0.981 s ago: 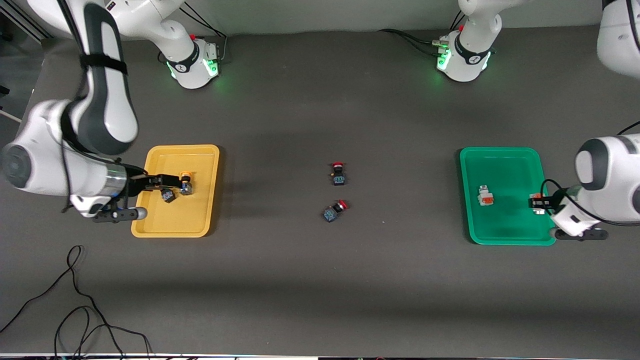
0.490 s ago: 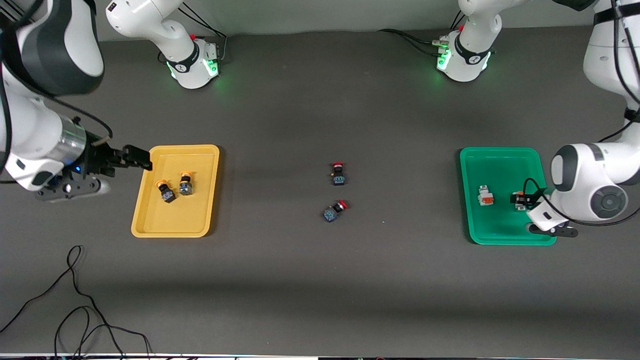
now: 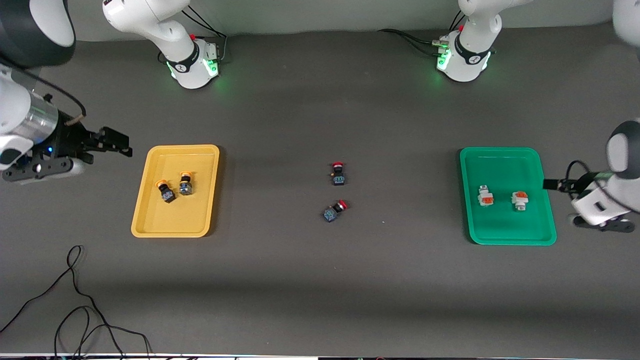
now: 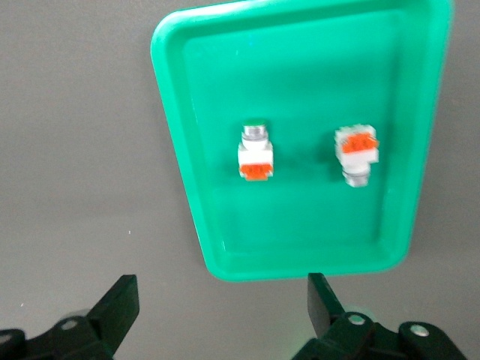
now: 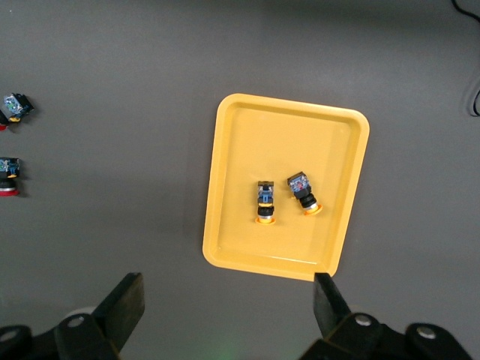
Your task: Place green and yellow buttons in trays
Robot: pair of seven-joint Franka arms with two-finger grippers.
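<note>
The yellow tray point(image 3: 170, 220) holds two yellow-capped buttons point(image 3: 164, 191) point(image 3: 186, 183), lying side by side. The green tray point(image 3: 500, 165) holds two white-bodied buttons point(image 3: 485, 195) point(image 3: 519, 200). My right gripper point(image 3: 116, 141) is open and empty, above the table just outside the yellow tray, at the right arm's end. Its wrist view shows its tray point(image 5: 285, 127) and both buttons point(image 5: 265, 202) point(image 5: 303, 191) past the open gripper point(image 5: 229, 289). My left gripper point(image 3: 550, 184) is open and empty at the green tray's outer rim. Its wrist view shows that tray point(image 4: 300, 67), both buttons point(image 4: 255, 151) point(image 4: 357, 153) and the gripper point(image 4: 221, 289).
Two red-capped black switches point(image 3: 338, 173) point(image 3: 334, 210) lie on the table midway between the trays; they also show in the right wrist view point(image 5: 13, 105) point(image 5: 9, 176). A black cable point(image 3: 75, 300) loops near the front camera at the right arm's end.
The left gripper let go of a white button in the green tray and drew back off the tray. The right gripper left a yellow-capped button in the yellow tray and pulled away.
</note>
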